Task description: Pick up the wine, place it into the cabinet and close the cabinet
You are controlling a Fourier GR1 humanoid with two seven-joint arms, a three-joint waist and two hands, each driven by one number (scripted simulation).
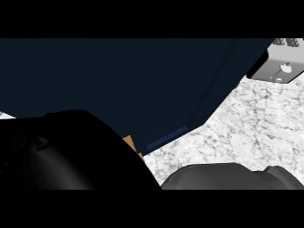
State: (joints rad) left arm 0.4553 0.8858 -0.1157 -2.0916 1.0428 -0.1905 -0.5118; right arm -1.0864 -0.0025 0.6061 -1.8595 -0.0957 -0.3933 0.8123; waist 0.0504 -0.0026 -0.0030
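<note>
A dark navy cabinet fills the upper left and middle of the head view, and its panel slants down to a corner near the middle. A large black shape, my left hand, lies close in front of the cabinet at the lower left and covers its lower part. A thin strip of brown wood shows at the edge between them. No wine bottle is in sight. Only my right forearm shows, grey, at the lower edge right of centre.
A white speckled stone counter spreads across the right side. A silver boxy appliance stands at the top right corner, just past the cabinet's edge.
</note>
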